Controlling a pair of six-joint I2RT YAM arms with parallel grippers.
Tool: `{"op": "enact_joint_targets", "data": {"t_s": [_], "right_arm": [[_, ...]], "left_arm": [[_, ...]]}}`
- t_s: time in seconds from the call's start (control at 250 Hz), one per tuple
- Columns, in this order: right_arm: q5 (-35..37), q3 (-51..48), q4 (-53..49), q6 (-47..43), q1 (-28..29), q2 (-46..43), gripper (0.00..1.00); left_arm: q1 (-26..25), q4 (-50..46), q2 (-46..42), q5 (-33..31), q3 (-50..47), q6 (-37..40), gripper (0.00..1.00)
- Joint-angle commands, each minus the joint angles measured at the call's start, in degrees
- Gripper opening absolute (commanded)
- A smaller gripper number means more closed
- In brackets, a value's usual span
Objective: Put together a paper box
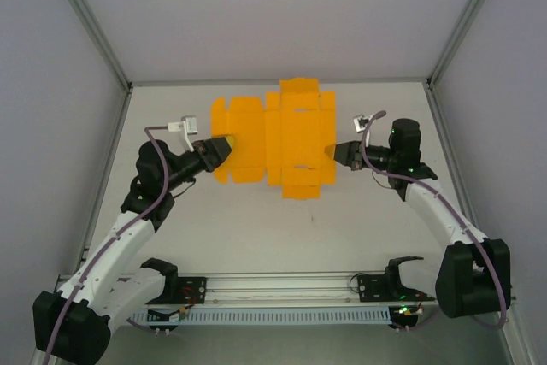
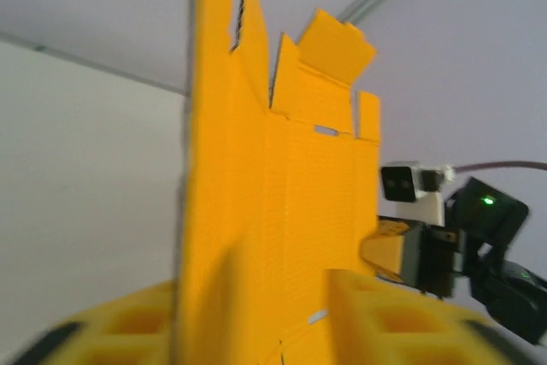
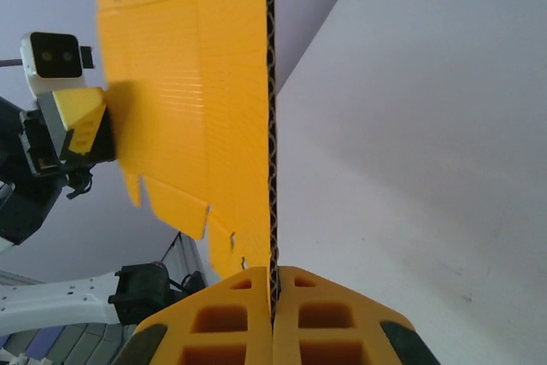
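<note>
Tabletop (image 1: 256,237), matte white, is enclosed by pale grey walls, with aluminium posts (image 1: 90,27) running up at the far corners. The box (image 1: 291,138) is an unfolded orange-yellow sheet over the far middle of the table, between the two grippers. It is thin corrugated card, fluted along its cut edge and finely ribbed on its face, with flaps, slots and crease lines. The right gripper (image 1: 332,153) has its yellow, waffle-moulded fingers (image 3: 239,322) pressed together on the sheet's right edge. The left gripper (image 1: 229,144) stands spread, the sheet's left edge between its fingers (image 2: 385,314) with a gap on one side.
</note>
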Motion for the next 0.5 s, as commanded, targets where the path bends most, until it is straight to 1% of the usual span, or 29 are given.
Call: {"op": "enact_joint_targets", "data": {"t_s": [0.0, 0.016, 0.028, 0.156, 0.267, 0.391, 0.499], "right_arm": [[-0.2, 1.4, -6.6, -4.9, -0.4, 0.1, 0.00], [0.2, 1.5, -7.4, -5.2, -0.4, 0.5, 0.00], [0.4, 1.5, -7.8, -5.4, -0.3, 0.7, 0.00], [2.8, 2.1, -13.6, -8.0, -0.2, 4.2, 0.00], [6.9, 3.3, -18.2, -11.3, 0.5, 8.3, 0.00], [15.0, 6.6, -24.4, -16.2, 2.5, 12.9, 0.00], [23.6, 12.1, -31.4, -21.6, 4.6, 17.0, 0.00]], "left_arm": [[0.3, -10.4, -0.2, -8.0, 0.7, 3.4, 0.92], [0.3, -11.9, -0.2, -9.3, 0.8, 3.8, 0.98], [0.4, -13.0, -0.2, -10.4, 0.8, 4.1, 1.00], [0.3, -23.0, -0.7, -22.0, 0.7, 6.6, 1.00], [0.3, -29.3, -0.4, -28.6, 1.0, 7.8, 1.00], [0.4, -31.4, 0.6, -31.5, 1.6, 8.4, 1.00], [0.4, -31.0, 2.4, -30.1, 2.3, 8.8, 1.00]]}}
